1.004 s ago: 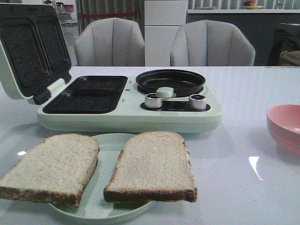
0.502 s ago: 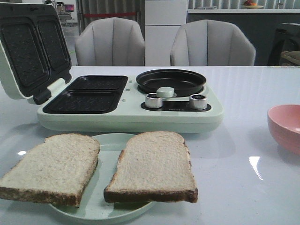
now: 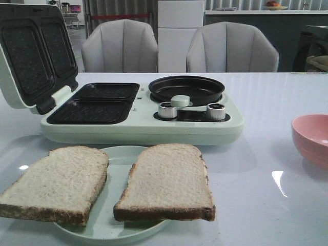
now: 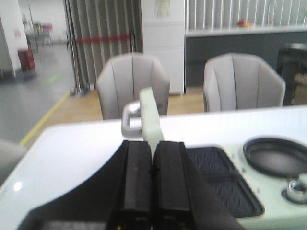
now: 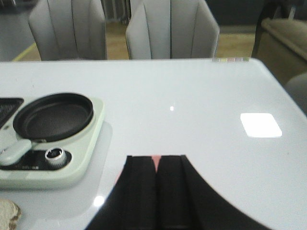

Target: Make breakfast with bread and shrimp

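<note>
Two slices of bread lie side by side on a pale green plate (image 3: 119,228) at the near edge of the white bench (image 3: 266,215). The left slice (image 3: 55,182) overhangs the plate's left rim; the right slice (image 3: 166,182) overhangs its near right rim. The two are close but not touching, with a strip of plate showing between them. No shrimp can be seen in any view.

Behind the plate stands a pale green breakfast maker (image 3: 143,125) with its lid (image 3: 33,54) raised at the left, two dark rectangular grill wells (image 3: 97,102) open, a round black pan (image 3: 186,89) on its right half, and two silver dials (image 3: 167,109) with a pale green knob (image 3: 180,101) between them. A pink bowl (image 3: 311,139) sits at the right edge of the bench, well apart from the bread.

Neither arm appears in the front view. In the left wrist view the left gripper (image 4: 152,163) has its dark fingers pressed together, nothing between them; it hangs above the bench, with the raised lid's edge and metal handle beyond its tips. The bread does not show there. In the right wrist view the right gripper (image 5: 157,167) is likewise closed and empty, over the bench's right part, a sliver of pink just past its tips. The crust of one slice (image 5: 8,213) peeks in at the corner, well apart from that gripper.
</note>
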